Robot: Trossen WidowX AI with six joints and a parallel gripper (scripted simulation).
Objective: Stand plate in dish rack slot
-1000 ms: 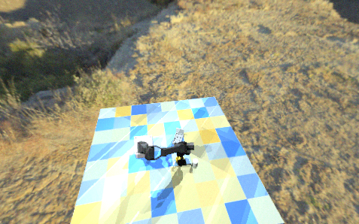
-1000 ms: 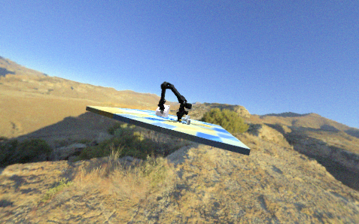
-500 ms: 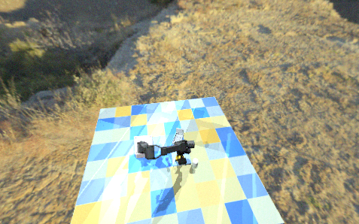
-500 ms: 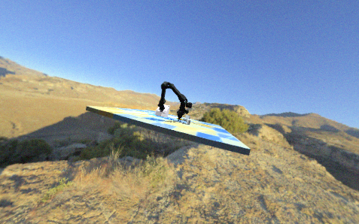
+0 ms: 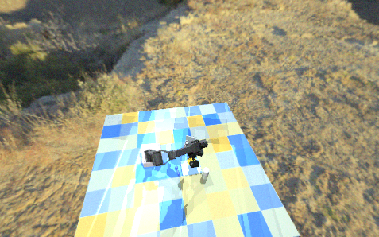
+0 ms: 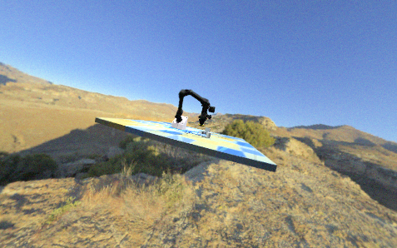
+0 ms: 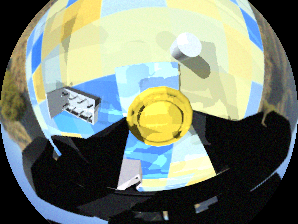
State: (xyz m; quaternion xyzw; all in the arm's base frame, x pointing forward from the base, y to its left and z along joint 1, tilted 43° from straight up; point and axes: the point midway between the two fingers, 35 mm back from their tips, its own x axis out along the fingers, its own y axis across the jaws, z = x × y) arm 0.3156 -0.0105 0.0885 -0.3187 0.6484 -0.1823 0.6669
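A round yellow plate is between the fingers of my gripper. The gripper is shut on it, with one dark fingertip at each side of its rim. The plate faces the wrist camera and hangs above the table. The dish rack, pale with small dark rails, stands to the left of the plate in the wrist view and behind the arm in the top view. I cannot make out its single slots.
A white upright cylinder stands near the gripper, on the side away from the rack. The arm's white base stands on the patchwork table.
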